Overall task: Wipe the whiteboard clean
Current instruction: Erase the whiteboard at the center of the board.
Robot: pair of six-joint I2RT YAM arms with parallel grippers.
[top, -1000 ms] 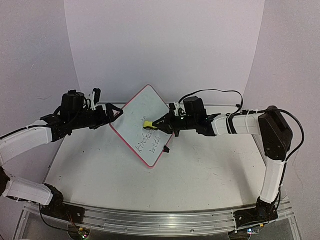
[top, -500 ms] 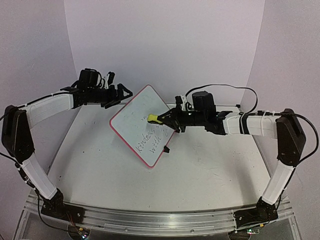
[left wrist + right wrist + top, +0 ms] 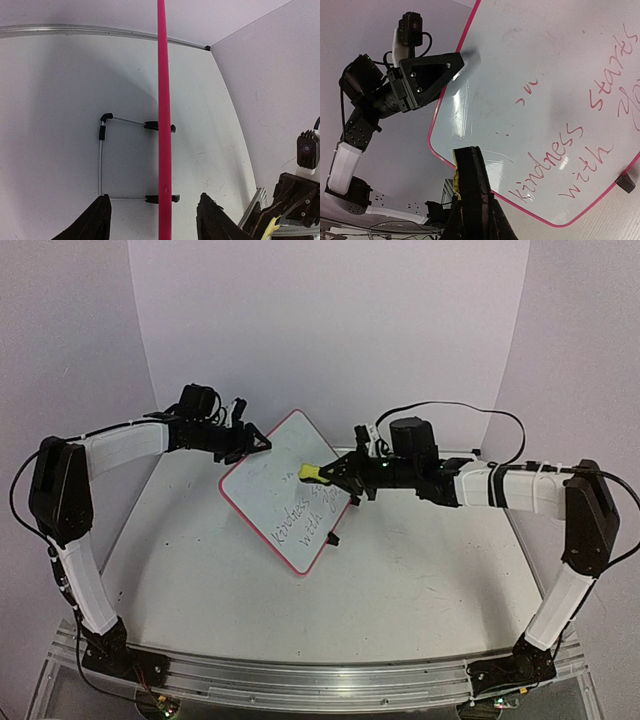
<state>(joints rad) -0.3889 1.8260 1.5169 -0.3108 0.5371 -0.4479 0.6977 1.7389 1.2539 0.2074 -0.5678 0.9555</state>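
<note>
The whiteboard (image 3: 285, 495) stands tilted on the table, pink-framed, with handwritten lines across its lower half (image 3: 570, 145). My left gripper (image 3: 262, 443) is at its upper left edge. In the left wrist view the pink frame (image 3: 164, 125) runs edge-on between the jaws of my left gripper (image 3: 154, 197), with a gap on each side. My right gripper (image 3: 325, 474) is shut on a small yellow-and-black block (image 3: 312, 473) over the board's face. The right wrist view shows the block (image 3: 470, 175) near the board's lower left edge.
A thin wire stand (image 3: 102, 150) with black clips props the board from behind. One black foot (image 3: 333, 538) rests on the white table (image 3: 400, 590). White backdrop walls close in the back and sides. An aluminium rail (image 3: 320, 680) runs along the near edge.
My left arm has reached out to the right, bringing its gripper round the board's upper left edge, and its jaws have narrowed. My right gripper has drifted slightly up and right with the block.
</note>
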